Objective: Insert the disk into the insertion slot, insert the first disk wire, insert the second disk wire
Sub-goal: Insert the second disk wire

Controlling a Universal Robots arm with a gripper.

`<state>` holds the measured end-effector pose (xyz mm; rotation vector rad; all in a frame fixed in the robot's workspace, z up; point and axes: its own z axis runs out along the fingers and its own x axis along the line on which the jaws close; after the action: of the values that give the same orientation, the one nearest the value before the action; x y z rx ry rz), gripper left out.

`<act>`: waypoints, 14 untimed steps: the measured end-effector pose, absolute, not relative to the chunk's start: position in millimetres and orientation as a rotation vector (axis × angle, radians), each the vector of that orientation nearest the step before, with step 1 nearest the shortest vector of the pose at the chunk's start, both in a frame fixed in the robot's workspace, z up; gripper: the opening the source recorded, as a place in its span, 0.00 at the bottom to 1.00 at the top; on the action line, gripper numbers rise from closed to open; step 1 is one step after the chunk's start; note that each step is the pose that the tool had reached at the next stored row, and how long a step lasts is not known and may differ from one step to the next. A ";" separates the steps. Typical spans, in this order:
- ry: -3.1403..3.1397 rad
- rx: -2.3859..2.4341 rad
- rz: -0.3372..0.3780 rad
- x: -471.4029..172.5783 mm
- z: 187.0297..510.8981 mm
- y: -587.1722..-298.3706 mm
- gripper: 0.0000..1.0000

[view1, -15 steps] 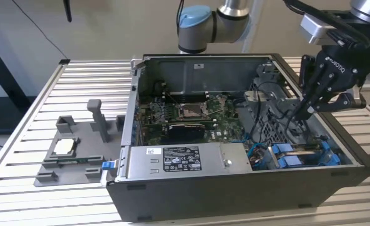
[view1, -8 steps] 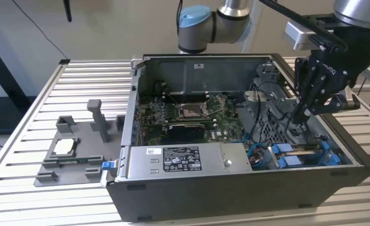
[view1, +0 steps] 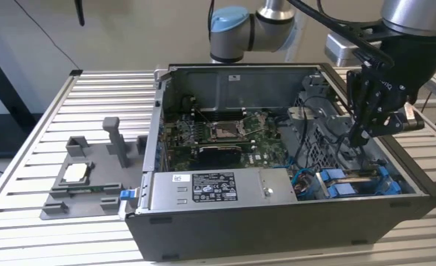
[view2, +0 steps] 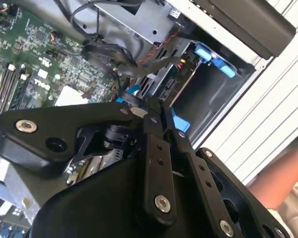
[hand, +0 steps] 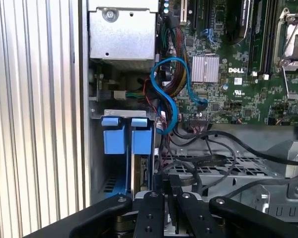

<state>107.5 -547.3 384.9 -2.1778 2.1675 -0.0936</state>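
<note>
black gripper (view2: 150, 110), second wrist view, above the drive corner of an open computer case (view1: 277, 233). the jaws are drawn together with no gap visible. their tips are partly masked by the gripper's own linkage, so it cannot be told whether a connector is pinched between them.

disk (hand: 140, 141), first wrist view: apparently seated edge-on in the insertion slot (hand: 123, 113). only the blue of its carrier and a thin edge show; its flat faces are hidden.

blue cable (hand: 170, 99) loops just beside the slot and across the motherboard (hand: 238, 59). its near end is lost among black wires (hand: 208, 161).

exterior view: gripper at the right of the frame, slot at lower right, beside the labelled power-supply box (view1: 218, 188) at lower centre.
</note>
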 end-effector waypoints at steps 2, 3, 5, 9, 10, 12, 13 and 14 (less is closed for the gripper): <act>2.169 -2.184 -0.112 107.1 384.4 -547.3 0.16; 2.172 -2.189 -0.122 106.9 384.2 -547.3 0.16; 2.177 -2.199 -0.142 106.4 383.6 -547.3 0.16; 2.169 -2.198 -0.156 106.1 379.6 -547.3 0.16; 2.168 -2.198 -0.157 106.1 378.8 -547.3 0.16; 2.167 -2.197 -0.157 106.1 377.3 -547.4 0.16; 2.167 -2.197 -0.157 106.0 376.3 -547.6 0.16; 2.167 -2.196 -0.155 106.0 375.3 -548.0 0.16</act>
<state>106.0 -548.0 375.3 -2.1961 2.1665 -0.1553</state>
